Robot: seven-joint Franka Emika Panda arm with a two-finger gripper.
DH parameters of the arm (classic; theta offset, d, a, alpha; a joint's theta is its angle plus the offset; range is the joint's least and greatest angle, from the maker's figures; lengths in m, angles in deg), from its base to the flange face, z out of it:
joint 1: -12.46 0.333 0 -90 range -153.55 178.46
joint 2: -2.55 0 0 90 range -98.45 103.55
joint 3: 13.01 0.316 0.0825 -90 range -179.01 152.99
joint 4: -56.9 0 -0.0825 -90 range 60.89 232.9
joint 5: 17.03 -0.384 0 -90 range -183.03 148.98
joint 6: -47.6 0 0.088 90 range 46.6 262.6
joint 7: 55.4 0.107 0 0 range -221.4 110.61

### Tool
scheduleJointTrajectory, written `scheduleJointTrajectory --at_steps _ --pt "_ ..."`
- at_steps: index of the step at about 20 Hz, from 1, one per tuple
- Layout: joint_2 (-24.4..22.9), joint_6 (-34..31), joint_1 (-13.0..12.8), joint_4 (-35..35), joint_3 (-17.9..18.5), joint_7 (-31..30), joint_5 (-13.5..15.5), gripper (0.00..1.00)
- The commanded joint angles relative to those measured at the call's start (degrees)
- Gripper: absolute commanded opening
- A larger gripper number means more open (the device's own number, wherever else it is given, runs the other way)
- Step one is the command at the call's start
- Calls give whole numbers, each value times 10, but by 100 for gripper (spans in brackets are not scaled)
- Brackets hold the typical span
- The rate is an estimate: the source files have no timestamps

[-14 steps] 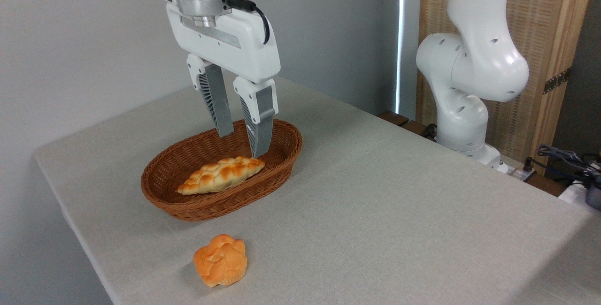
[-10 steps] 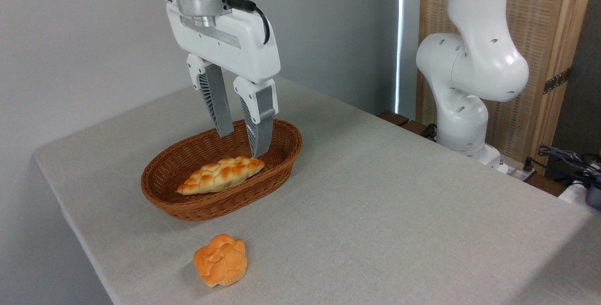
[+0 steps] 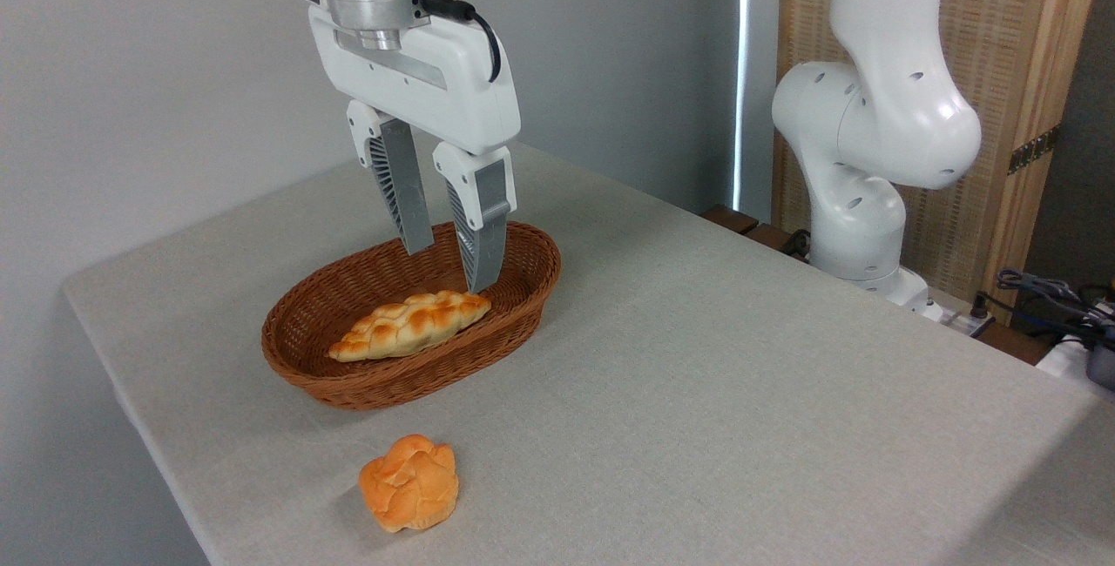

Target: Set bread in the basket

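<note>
Nothing has moved between frames. Bread (image 3: 408, 483) sits on the table (image 3: 697, 392) near its front edge, just in front of the basket (image 3: 531, 283), untouched. Braided loaf (image 3: 409, 323) already lies inside. My gripper (image 3: 449, 270) hangs over the basket, fingers apart, empty. Pickup and drop both remain. Arm's upper links are cropped out.

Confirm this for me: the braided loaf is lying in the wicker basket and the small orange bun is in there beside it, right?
Not quite. In the camera view the small orange bun sits on the table, in front of the wicker basket, outside its rim. The braided loaf does lie in the basket, as you said.
</note>
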Motion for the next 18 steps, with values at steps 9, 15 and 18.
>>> scheduleJointTrajectory --at_steps 9,15,18 --pt "16 30 0 0 2 -4 8 100" --pt "43 88 3 18 4 -208 20 100" --pt "56 125 6 28 5 -287 20 100"
